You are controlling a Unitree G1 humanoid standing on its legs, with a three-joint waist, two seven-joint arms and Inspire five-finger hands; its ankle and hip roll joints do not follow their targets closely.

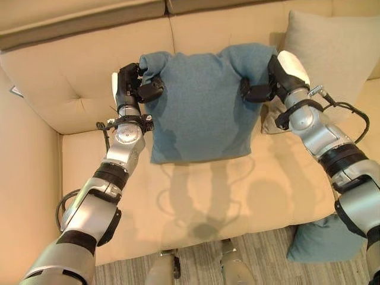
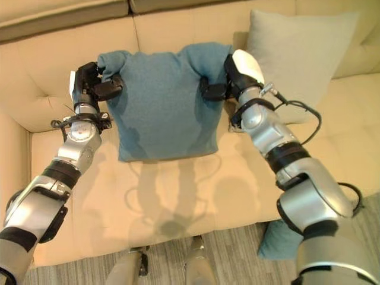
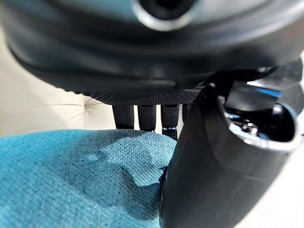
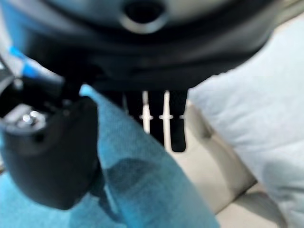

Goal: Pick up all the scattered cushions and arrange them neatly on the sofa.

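A teal cushion [image 1: 202, 107] hangs upright in front of the beige sofa's backrest [image 1: 77, 77], its lower edge just above the seat. My left hand [image 1: 133, 86] pinches its upper left corner, thumb in front and fingers [image 3: 147, 116] behind the cloth. My right hand [image 1: 270, 83] pinches the upper right corner the same way, thumb [image 4: 52, 156] on the teal cloth [image 4: 142, 190]. A cream cushion [image 1: 323, 53] leans against the backrest just right of it. Another teal cushion [image 1: 320, 240] lies on the floor by the seat's front right.
The sofa seat [image 1: 208, 202] spreads beneath the held cushion. A padded armrest [image 1: 24, 178] rises on the left. Grey wood-look flooring runs along the sofa's front edge.
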